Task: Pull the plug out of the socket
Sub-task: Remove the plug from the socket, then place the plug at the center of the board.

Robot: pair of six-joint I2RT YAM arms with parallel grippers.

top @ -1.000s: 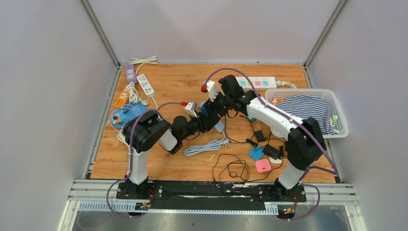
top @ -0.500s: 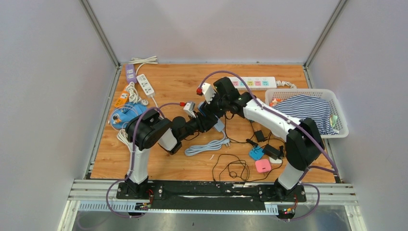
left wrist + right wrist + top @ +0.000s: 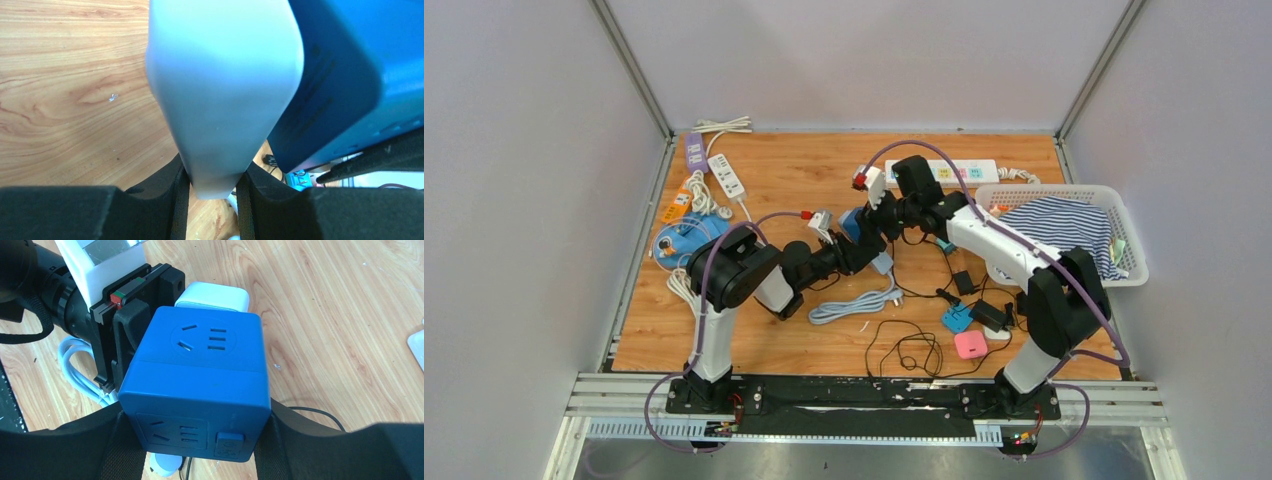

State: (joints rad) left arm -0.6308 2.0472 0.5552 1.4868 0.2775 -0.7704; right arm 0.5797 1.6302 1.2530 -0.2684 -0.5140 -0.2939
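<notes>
White basket (image 3: 1064, 189): striped cloth (image 3: 1064, 225) | left end effector (image 3: 212, 185) grips socket (image 3: 225, 90) | right end effector (image 3: 195, 432) grips plug (image 3: 200, 365)

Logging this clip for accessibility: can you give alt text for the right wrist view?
A blue cube plug is clamped in the right gripper, above a wooden table. A pale blue power strip sits against its far face, gripped by the left gripper.

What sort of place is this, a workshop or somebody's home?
Most likely a robot test booth, not a home: plain grey walls box in a wooden table, two arms are bolted at its near edge, and power strips lie about.
</notes>
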